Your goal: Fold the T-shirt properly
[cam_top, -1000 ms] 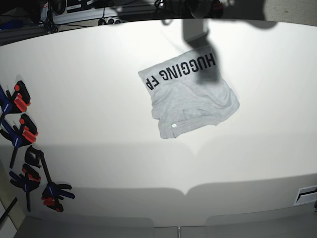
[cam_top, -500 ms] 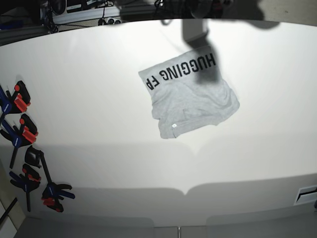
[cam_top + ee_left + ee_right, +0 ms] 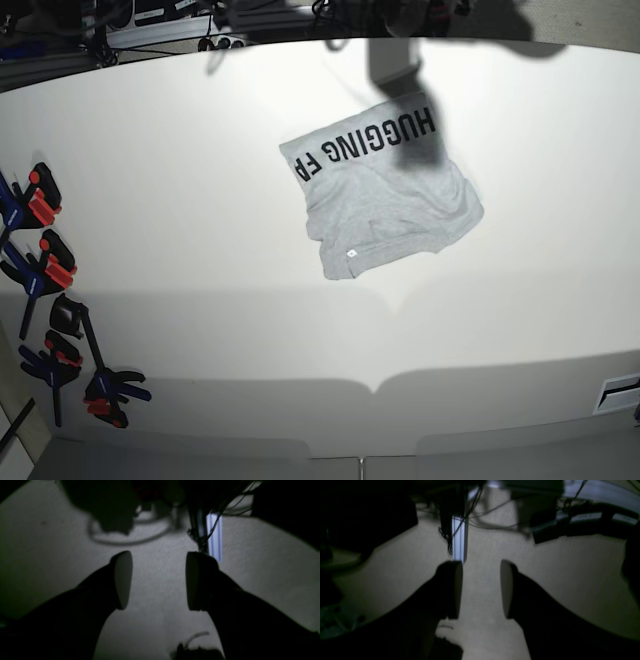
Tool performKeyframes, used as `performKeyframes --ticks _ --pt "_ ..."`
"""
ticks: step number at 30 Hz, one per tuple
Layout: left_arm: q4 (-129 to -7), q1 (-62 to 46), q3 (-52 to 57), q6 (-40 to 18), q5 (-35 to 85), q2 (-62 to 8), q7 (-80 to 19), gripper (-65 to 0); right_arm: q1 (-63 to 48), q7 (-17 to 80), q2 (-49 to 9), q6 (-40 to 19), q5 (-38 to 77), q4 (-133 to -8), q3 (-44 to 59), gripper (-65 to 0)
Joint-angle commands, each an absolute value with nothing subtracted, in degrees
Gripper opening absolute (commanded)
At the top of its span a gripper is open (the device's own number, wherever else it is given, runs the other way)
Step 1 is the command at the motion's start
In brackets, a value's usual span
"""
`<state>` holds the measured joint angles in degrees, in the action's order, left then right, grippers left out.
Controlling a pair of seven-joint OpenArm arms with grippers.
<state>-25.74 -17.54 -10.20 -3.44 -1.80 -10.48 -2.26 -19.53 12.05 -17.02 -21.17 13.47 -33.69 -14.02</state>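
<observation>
Left end effector (image 3: 158,580): pads parted wide, nothing between them, only dim carpeted floor beyond. Right end effector (image 3: 481,588): pads apart at a narrower gap, likewise empty, over the same floor with cables and a pale rail behind. Neither seen in the base view. T-shirt (image 3: 385,185): folded into a compact, skewed packet on the white bench (image 3: 180,180), towards the far right of centre, black lettering along its far edge, dark shadow across its upper right corner. Clamps (image 3: 50,300): blue, red and black, along the bench's left edge, well apart from the T-shirt.
</observation>
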Motion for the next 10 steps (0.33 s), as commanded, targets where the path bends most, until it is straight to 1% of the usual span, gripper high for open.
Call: performKeyframes --ticks 1,3,6,10 --pt "-25.8 -17.9 -10.2 -3.4 -1.9 -10.6 -3.0 -33.2 -19.2 13.1 -17.4 -22.0 13.7 -33.7 -14.8 -41.4" --pt "-25.8 -17.9 -10.2 -3.4 -1.9 -10.5 -5.1 -33.2 -18.4 14.5 -17.4 -21.8 13.7 -33.6 -16.0 -41.4" --pt "-25.8 -18.0 -10.2 -3.4 -1.9 -10.5 -6.2 -33.2 -18.2 14.0 -17.1 -21.8 13.7 -33.6 -17.3 -41.4" --pt "-25.8 -17.9 -10.2 -3.4 -1.9 -10.5 -5.9 -33.2 -18.3 13.3 -16.4 -21.8 13.7 -33.6 -17.8 -41.4"
